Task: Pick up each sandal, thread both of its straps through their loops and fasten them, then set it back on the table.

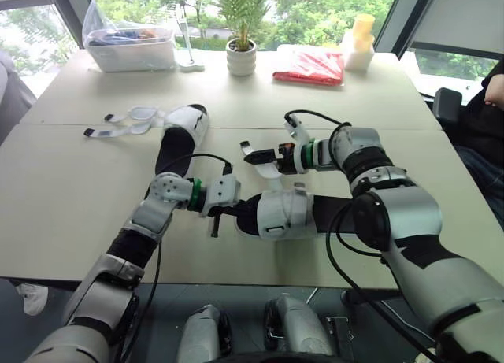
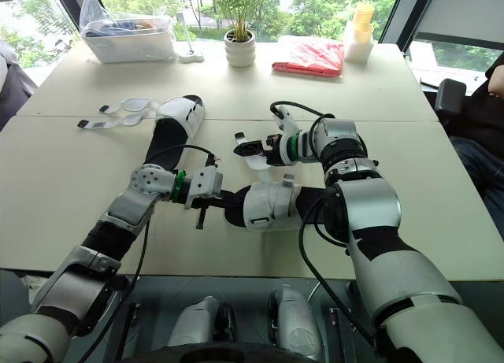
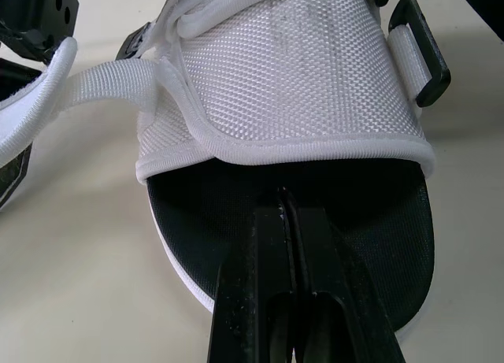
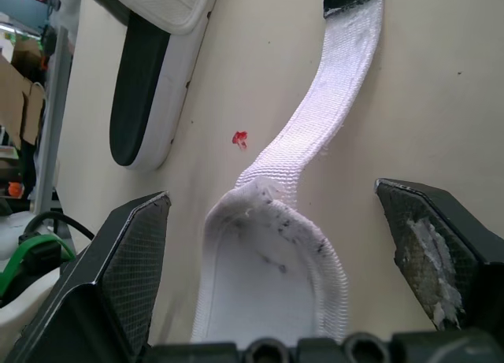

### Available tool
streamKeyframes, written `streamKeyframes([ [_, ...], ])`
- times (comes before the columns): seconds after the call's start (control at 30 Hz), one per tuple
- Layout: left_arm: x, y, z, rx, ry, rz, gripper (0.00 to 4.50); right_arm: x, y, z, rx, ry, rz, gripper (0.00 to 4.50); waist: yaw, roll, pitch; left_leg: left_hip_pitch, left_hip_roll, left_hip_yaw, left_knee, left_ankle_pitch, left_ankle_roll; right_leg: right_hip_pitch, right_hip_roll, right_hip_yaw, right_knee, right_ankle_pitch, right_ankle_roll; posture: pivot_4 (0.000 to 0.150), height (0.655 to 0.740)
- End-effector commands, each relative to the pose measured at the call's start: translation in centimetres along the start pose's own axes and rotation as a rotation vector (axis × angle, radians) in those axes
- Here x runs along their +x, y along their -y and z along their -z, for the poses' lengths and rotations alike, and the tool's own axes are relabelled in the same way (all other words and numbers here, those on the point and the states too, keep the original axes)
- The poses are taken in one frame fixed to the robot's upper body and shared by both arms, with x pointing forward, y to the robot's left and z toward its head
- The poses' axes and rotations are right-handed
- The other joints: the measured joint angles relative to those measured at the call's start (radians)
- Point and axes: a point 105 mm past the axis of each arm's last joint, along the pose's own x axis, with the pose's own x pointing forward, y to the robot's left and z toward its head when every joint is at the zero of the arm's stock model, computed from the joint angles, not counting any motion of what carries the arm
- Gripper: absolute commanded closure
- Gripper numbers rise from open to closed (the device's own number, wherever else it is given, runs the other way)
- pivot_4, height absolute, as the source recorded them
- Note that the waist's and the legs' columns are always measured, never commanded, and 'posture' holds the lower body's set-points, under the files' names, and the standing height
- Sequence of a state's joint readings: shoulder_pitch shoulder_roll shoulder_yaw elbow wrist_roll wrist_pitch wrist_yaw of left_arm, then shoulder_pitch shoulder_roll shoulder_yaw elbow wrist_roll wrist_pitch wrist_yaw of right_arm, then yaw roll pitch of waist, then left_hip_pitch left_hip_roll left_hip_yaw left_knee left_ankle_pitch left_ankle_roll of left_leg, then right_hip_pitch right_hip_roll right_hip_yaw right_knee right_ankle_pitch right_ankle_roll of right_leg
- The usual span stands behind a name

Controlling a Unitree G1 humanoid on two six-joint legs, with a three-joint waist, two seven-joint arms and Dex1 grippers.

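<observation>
The near sandal (image 1: 283,212), black-soled with a white woven upper, lies flat on the table in front of me. My left gripper (image 1: 235,211) is shut, its tips resting over the black insole (image 3: 378,245) at the toe, just short of the upper. One white strap (image 4: 315,135) runs loose from this sandal toward my right gripper (image 1: 256,154), which stands open with the strap's padded end lying between its wide-spread fingers (image 4: 134,261). The second sandal (image 1: 183,138) lies farther back on the left, its straps (image 1: 130,119) undone and spread over the table.
At the back of the table stand a clear plastic box (image 1: 130,46), a potted plant (image 1: 242,54), a red packet (image 1: 309,66) and a yellow-white container (image 1: 360,42). A person (image 1: 490,103) sits at the right edge. A seam (image 1: 94,125) crosses the table.
</observation>
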State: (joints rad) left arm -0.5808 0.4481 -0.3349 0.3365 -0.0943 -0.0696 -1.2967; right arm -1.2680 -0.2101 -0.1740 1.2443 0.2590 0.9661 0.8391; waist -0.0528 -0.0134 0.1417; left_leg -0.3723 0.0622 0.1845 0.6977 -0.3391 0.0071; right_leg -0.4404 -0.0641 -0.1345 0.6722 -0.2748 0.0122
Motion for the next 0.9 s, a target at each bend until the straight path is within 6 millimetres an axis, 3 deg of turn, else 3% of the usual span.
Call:
streamKeyframes([
  [0.03, 0.3, 1.4, 1.9, -0.058, -0.063, 0.044, 4.5, 0.0, -1.8, -2.4, -0.006, 0.115, -0.052, 1.25, 0.0, 0.0, 0.0, 0.0, 0.0, 0.0, 0.0, 0.0, 0.0, 0.0, 0.0, 0.0, 0.0, 0.0, 0.0, 0.15, 0.7278],
  [0.13, 0.4, 1.3, 1.8, -0.058, -0.062, 0.045, 4.5, -0.2, -1.3, -2.8, 0.02, 0.153, -0.025, 3.01, 0.0, 0.0, 0.0, 0.0, 0.0, 0.0, 0.0, 0.0, 0.0, 0.0, 0.0, 0.0, 0.0, 0.0, 0.0, 0.15, 0.7278],
  [0.23, 0.4, 1.2, 1.8, -0.057, -0.06, 0.048, 4.5, -1.0, -0.5, -3.2, 0.015, 0.178, 0.0, 4.29, 0.0, 0.0, 0.0, 0.0, 0.0, 0.0, 0.0, 0.0, 0.0, 0.0, 0.0, 0.0, 0.0, 0.0, 0.0, 0.15, 0.7278],
  [0.43, 0.5, 1.2, 1.8, -0.055, -0.061, 0.052, 4.5, -2.4, 0.1, -4.5, -0.037, 0.242, 0.036, 4.41, 0.0, 0.0, 0.0, 0.0, 0.0, 0.0, 0.0, 0.0, 0.0, 0.0, 0.0, 0.0, 0.0, 0.0, 0.0, 0.15, 0.7278],
  [0.5, 0.6, 1.2, 1.8, -0.056, -0.06, 0.056, 4.5, -4.8, -0.4, -6.4, -0.292, 0.323, 0.058, 4.41, 0.001, 0.0, 0.0, 0.0, 0.0, 0.0, 0.0, 0.0, 0.0, 0.0, 0.0, 0.0, 0.0, 0.0, 0.0, 0.15, 0.7278],
  [0.57, 0.6, 1.1, 1.8, -0.058, -0.059, 0.06, 4.5, -6.1, -1.8, -6.6, -0.474, 0.354, 0.052, 4.41, 0.008, 0.001, 0.0, -0.001, 0.0, 0.0, 0.0, 0.0, 0.0, 0.0, 0.0, 0.0, -0.001, 0.0, 0.0, 0.15, 0.7278],
  [0.6, 0.7, 1.1, 1.8, -0.059, -0.058, 0.061, 4.5, -6.4, -2.2, -6.3, -0.505, 0.36, 0.047, 4.41, 0.008, 0.001, 0.001, -0.001, 0.0, 0.0, 0.0, 0.0, 0.0, -0.001, 0.0, 0.0, -0.001, 0.0, 0.0, 0.15, 0.7278],
  [0.77, 1.1, 1.2, 1.8, -0.054, -0.055, 0.088, 4.5, -8.2, -5.0, -2.0, -1.166, 0.414, 0.117, 4.41, 0.012, 0.002, 0.001, -0.001, 0.0, 0.0, -0.001, 0.0, 0.0, -0.001, 0.0, 0.0, -0.001, 0.0, 0.0, 0.15, 0.7278],
  [0.9, 1.2, 1.1, 1.7, -0.048, -0.054, 0.102, 4.5, -8.7, -6.2, 0.4, -1.569, 0.446, 0.157, 4.41, 0.011, 0.002, 0.001, 0.0, 0.0, 0.001, 0.0, 0.0, 0.0, -0.001, 0.0, 0.0, -0.001, 0.0, 0.001, 0.15, 0.7278],
])
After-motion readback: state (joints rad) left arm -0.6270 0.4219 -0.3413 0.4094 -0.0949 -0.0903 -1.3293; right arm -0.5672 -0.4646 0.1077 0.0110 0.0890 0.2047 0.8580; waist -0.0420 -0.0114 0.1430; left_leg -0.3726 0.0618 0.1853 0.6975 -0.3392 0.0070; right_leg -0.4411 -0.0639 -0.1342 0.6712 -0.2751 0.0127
